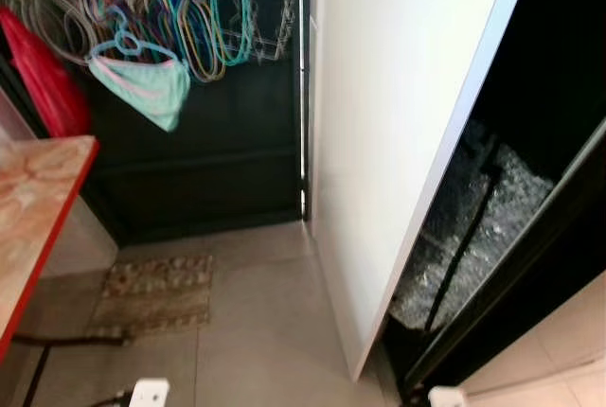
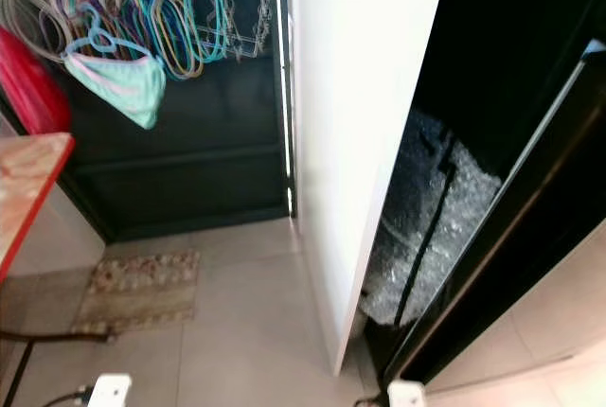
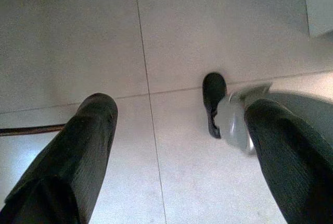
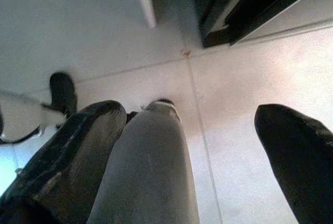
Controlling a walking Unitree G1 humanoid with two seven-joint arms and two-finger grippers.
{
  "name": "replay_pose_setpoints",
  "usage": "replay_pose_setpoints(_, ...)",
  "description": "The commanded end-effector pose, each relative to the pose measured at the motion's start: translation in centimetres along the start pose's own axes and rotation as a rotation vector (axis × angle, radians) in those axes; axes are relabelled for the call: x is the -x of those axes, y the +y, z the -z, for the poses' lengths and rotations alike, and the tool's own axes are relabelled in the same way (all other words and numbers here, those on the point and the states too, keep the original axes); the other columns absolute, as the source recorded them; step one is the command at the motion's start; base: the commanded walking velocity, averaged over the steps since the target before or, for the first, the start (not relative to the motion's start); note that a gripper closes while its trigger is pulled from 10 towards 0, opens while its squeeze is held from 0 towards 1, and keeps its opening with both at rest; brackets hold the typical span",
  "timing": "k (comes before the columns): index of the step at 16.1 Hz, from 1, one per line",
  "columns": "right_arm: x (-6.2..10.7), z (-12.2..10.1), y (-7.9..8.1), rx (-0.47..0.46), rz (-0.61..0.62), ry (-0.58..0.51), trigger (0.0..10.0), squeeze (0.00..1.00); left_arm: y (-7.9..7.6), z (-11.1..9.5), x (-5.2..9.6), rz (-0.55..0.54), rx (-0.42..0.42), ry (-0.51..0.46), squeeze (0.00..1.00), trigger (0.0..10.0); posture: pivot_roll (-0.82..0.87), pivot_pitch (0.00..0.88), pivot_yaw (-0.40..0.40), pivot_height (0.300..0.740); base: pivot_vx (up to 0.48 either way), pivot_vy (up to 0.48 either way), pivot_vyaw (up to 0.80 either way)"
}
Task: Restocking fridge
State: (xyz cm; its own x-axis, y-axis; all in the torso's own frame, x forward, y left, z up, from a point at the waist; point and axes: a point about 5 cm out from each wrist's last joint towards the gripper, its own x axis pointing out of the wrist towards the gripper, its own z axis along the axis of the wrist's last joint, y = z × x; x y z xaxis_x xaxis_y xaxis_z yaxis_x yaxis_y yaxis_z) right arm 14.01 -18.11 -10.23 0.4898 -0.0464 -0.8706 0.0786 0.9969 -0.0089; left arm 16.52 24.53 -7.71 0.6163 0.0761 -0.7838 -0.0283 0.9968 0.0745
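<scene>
Barely begun: room door (image 1: pixel 398 142) ajar, both claws (image 3: pixel 177 146) (image 4: pixel 187 146) spread apart over floor tiles (image 3: pixel 208 26), carrying nothing, stocking all ahead.

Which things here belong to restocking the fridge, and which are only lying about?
For the job:
left gripper and right gripper, both open, hanging above the floor tiles

Only lying about:
white room door, standing open
dark space behind the doorway
hangers
small mat
wooden table
red bag
</scene>
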Motion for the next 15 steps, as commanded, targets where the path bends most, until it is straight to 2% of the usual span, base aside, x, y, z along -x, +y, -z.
replay_pose_setpoints(1, 0.00, -0.23, -0.57, 0.001, 0.013, -0.005, 10.0, 0.00, -0.12, 1.04, 0.21, -0.002, 0.017, 0.038, 0.00, 10.0, 0.02, 0.050, 0.037, 0.740, -0.240, 0.000, 0.00)
replay_pose_setpoints(4, -0.01, -0.35, -0.55, 0.012, 0.009, -0.010, 10.0, 0.00, -0.05, 1.01, 0.20, -0.012, 0.015, 0.039, 0.00, 10.0, 0.02, 0.049, 0.037, 0.740, 0.000, 0.000, 0.14)
replay_pose_setpoints(15, 0.00, -0.34, -0.65, 0.051, -0.008, -0.006, 10.0, 0.00, -0.15, 1.14, 0.22, -0.016, 0.027, 0.037, 0.00, 10.0, 0.03, 0.055, 0.029, 0.740, 0.000, 0.000, 0.79)
